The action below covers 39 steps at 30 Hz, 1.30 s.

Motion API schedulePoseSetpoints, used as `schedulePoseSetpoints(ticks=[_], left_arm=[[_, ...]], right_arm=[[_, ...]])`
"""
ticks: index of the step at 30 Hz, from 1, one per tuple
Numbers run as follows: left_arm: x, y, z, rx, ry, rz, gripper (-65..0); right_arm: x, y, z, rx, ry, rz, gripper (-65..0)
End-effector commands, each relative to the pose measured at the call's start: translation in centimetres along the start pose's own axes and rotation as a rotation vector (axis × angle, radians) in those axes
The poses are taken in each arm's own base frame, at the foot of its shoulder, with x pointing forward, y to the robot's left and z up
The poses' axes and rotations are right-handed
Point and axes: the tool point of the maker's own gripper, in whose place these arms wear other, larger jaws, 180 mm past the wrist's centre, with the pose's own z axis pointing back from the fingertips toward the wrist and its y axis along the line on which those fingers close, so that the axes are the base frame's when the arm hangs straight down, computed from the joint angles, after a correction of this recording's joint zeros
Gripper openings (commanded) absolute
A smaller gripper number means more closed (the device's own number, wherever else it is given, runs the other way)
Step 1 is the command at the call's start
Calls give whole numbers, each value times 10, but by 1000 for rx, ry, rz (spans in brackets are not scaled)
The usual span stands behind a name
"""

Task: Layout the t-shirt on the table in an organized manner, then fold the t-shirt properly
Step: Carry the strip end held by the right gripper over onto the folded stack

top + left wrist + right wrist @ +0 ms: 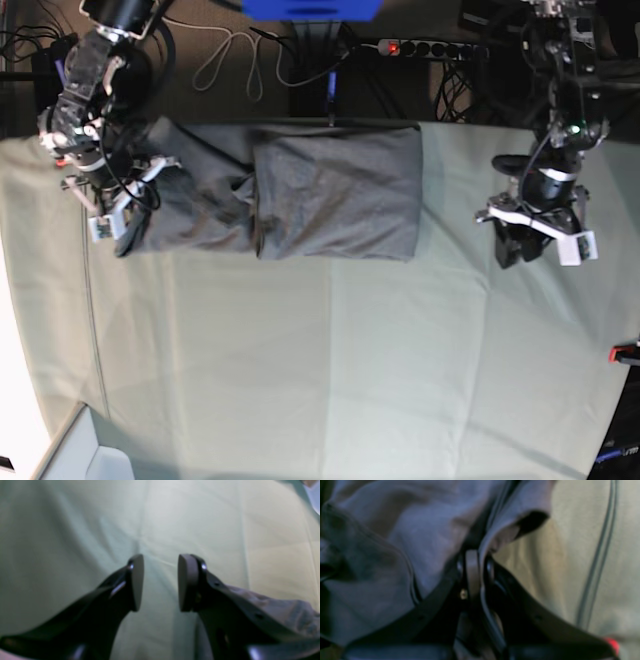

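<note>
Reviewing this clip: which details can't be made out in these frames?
- Right wrist view: blurred; which part of the t-shirt the right pincer grips is unclear.
- Base view: the right pincer's tips are hidden by shirt folds.
- Left wrist view: the left pincer blocks part of the table; only a shirt corner shows.

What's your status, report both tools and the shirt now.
Right tool shut on t-shirt edge at its far end. Left tool open, empty, over bare table. Shirt bunched, partly folded. Nothing in the way.
</note>
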Motion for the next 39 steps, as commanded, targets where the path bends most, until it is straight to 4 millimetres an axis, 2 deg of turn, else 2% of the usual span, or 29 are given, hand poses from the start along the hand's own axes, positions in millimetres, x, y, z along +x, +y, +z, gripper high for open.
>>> schedulePoseSetpoints(ticks=[1,8,14,17,22,25,32,36,39], left_arm=[[14,3,3,3,-48,-5,-429],[14,35,13,83,-53,9,-429],[15,66,26,163,-60,18,-429],[23,82,33,206,-83,24,-429],[34,108,45,278,-118,37,-429],[38,118,50,304,-130,41,-429],[25,122,58,317,-96,34,-428],[15,123,61,323,-76,40,-428],[13,123,63,326,-73,44,-428]], right_arm=[[26,4,6,4,-94,3,-650],[54,23,24,-4,-175,5,-650],[74,52,31,42,-158,97,-650],[82,67,36,68,-166,142,-650],[91,119,39,189,-197,227,-650],[98,153,41,270,-221,275,-650],[125,226,44,443,-293,400,-650],[133,251,37,506,-297,451,-650],[130,271,36,556,-293,486,-650]])
